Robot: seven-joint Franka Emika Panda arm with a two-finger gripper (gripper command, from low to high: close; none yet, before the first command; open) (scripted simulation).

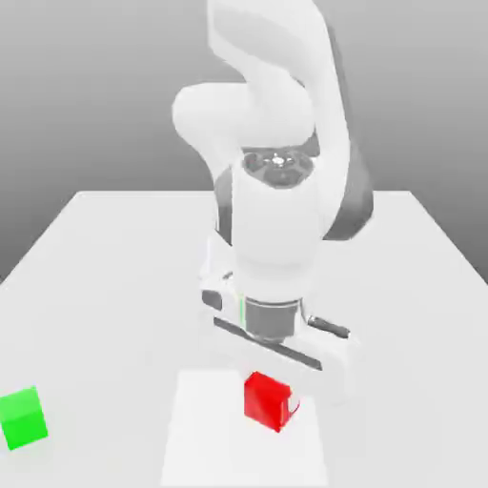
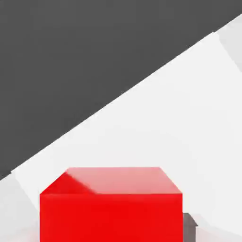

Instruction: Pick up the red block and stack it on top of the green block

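Panda arm folded forward, hand low over the table

The white arm (image 1: 276, 143) bends down from its raised elbow, wrist vertical, its gripper (image 1: 272, 405) pointing straight down, the hand body turned slantwise across the exterior view.

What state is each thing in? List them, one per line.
red block: under the arm's hand, close to the hand camera; grasp not discernible.
green block: resting on the table, bare on top, apart from the red block, toward the exterior view's left.
gripper: lowered at the red block.
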